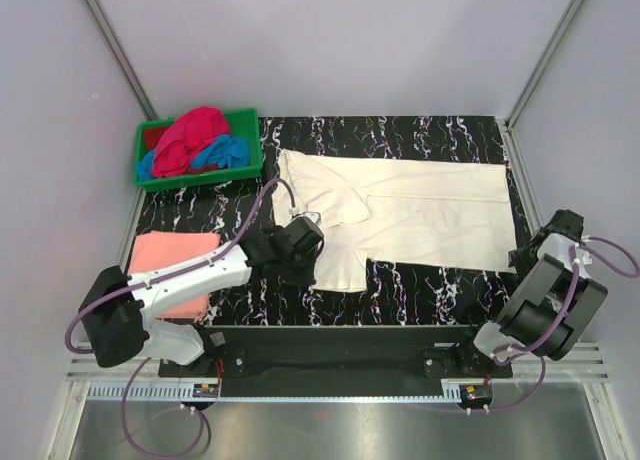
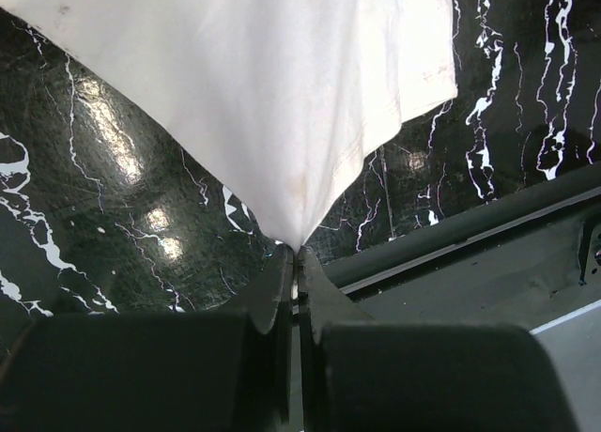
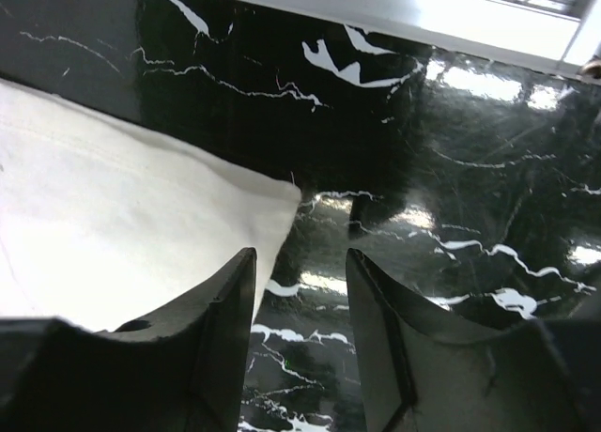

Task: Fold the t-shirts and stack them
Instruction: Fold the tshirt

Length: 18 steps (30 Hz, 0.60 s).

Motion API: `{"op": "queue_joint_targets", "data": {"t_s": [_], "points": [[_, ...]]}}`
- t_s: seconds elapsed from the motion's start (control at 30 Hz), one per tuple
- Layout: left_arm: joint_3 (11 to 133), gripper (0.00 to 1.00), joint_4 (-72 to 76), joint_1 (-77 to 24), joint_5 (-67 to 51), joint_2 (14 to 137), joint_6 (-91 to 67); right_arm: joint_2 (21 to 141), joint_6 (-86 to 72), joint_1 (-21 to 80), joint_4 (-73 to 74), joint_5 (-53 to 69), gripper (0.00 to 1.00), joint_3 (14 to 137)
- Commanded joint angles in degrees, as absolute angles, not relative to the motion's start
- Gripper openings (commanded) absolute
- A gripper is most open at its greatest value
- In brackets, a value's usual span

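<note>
White-and-black left arm (image 1: 190,270), purple cables (image 1: 268,188), black tapered jaws

Large cream t-shirt (image 1: 430,215) spread flat across table (image 1: 420,280), left part folded over, near-left corner drawn up to a point; salmon-pink t-shirt (image 1: 172,270) folded square, near left; magenta-red t-shirt (image 1: 190,138) and blue t-shirt (image 1: 222,152) bunched in green crate (image 1: 200,179), far left
</note>
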<state>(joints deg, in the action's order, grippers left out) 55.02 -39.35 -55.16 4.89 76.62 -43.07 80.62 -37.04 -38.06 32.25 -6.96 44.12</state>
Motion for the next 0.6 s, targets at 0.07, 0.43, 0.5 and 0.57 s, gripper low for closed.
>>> {"op": "queue_joint_targets", "data": {"t_s": [0.07,0.43,0.5,0.57], "points": [[56.4,0.00,-36.6,-55.5,2.7,72.7,-41.2,84.0,-36.9,-38.4,26.5,-7.9,0.49,44.4],[58.5,0.00,-37.8,-55.6,2.8,68.3,-39.9,89.3,-35.3,-38.3,25.8,-9.1,0.22,45.4],[58.6,0.00,-38.1,-55.6,3.0,68.1,-40.1,89.3,-34.8,-38.2,26.1,-9.0,0.13,45.4],[59.0,0.00,-38.1,-55.6,3.1,67.9,-40.0,88.9,-34.7,-38.2,26.5,-8.5,0.01,45.2]]}}
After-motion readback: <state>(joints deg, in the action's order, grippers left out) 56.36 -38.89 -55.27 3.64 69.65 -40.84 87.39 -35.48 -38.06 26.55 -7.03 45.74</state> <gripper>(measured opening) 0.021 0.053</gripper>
